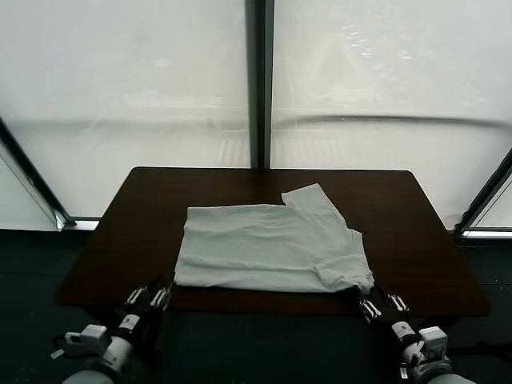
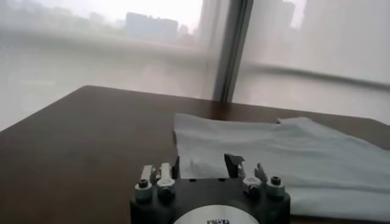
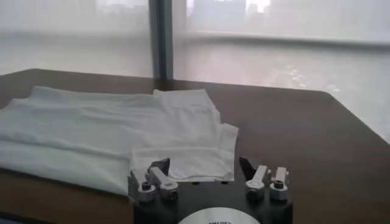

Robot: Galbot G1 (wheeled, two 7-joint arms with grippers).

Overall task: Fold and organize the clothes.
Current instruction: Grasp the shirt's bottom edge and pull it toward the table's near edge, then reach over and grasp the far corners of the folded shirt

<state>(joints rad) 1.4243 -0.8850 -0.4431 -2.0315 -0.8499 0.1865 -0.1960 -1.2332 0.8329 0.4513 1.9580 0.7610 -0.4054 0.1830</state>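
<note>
The T-shirt (image 1: 268, 248) lay folded on the tabletop (image 1: 112, 240), its long axis running side to side. The left hand (image 1: 150, 298) and right hand (image 1: 370, 304) sat released, holding nothing, at its two near corners, each equally close, the cloth just ahead of them.

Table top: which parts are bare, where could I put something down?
The table is bare left of the T-shirt, right of it up to the right edge, and along the far edge by the window. The near edge is crowded: the left end effector and right end effector, both open, sit at the shirt's near corners.
</note>
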